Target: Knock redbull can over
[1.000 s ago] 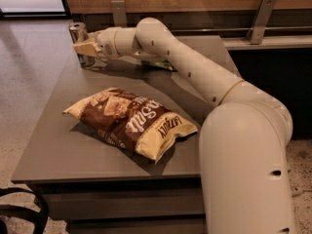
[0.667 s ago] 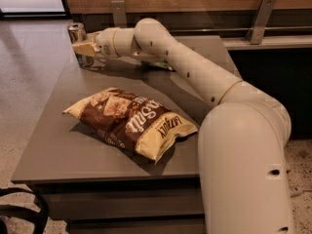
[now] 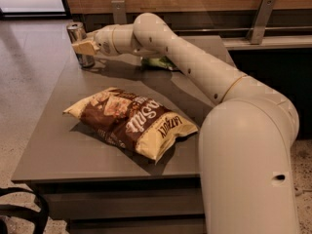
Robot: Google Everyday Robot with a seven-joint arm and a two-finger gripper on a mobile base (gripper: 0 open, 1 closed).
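Observation:
The redbull can [image 3: 78, 39] stands upright at the far left corner of the grey table [image 3: 73, 145], its shiny silver top showing. My gripper [image 3: 83, 47] reaches across the table from the right and holds the can between its fingers, partly covering its lower body. A tan fingertip [image 3: 84, 46] overlaps the can.
A large brown and cream chip bag [image 3: 130, 121] lies flat in the middle of the table. A green item [image 3: 158, 62] lies behind my arm near the far edge. A wooden wall with metal brackets [image 3: 258, 18] runs along the back. The floor drops off left of the table.
The gripper has stayed against the can at the far left corner. The can still stands upright. Nothing else has visibly moved.

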